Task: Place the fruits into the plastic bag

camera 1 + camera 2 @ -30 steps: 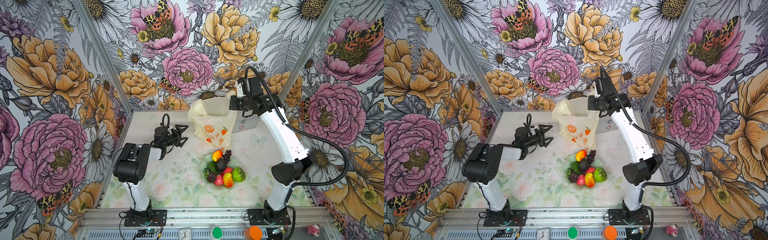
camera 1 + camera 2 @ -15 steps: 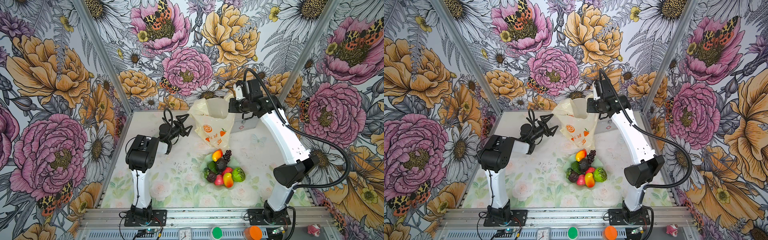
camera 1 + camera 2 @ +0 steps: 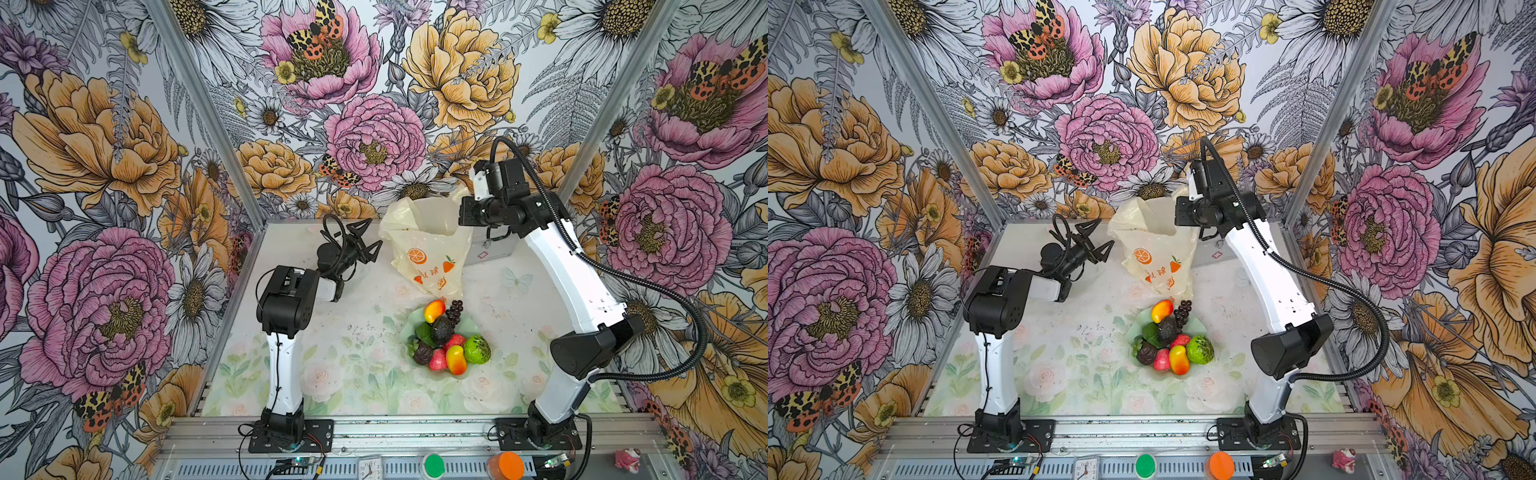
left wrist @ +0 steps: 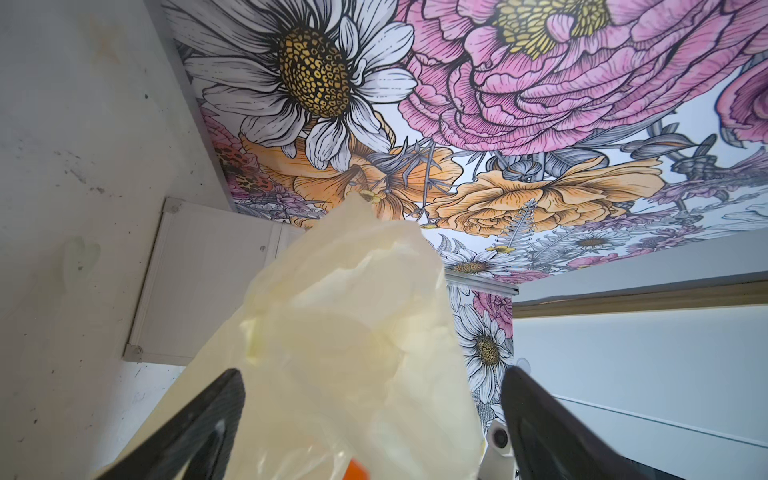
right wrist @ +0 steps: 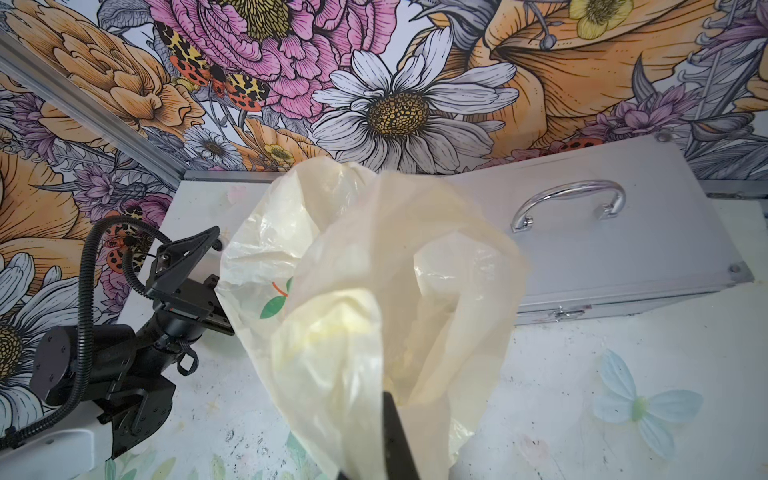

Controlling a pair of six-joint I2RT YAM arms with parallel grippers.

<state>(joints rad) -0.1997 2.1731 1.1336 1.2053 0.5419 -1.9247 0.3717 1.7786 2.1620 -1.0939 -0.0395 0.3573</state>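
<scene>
Overhead, a two-armed robot works on a table walled with big flower prints. The plastic bag [image 3: 428, 249], cream-white with small orange fruit prints, stands near the back of the table. It hangs from one side of its rim and sags down to the tabletop, so its long axis runs roughly upright, with the mouth on top.

The right gripper [image 3: 462, 212] is closed tight on the rim, on the side of the bag that faces the silver metal case [image 5: 602, 249].

The left gripper [image 3: 371, 236] sits just beside the opposite side of the bag, its fingers spread wide and empty and aimed at the loose upper edge. In the left wrist view the crumpled film lies straight ahead, framed between the two dark fingers [image 4: 199, 419]. Whether it touches them cannot be told.

The fruits [image 3: 453, 353] lie heaped in a pale green dish [image 3: 476, 323] just beyond the foot of the bag, on the side toward the arm bases. As far as shows, none is in the bag.

Judging from this, the coming move turns on the free rim. It lies directly ahead of the left fingers, and the left arm is the nearer one to take it and spread the mouth.
</scene>
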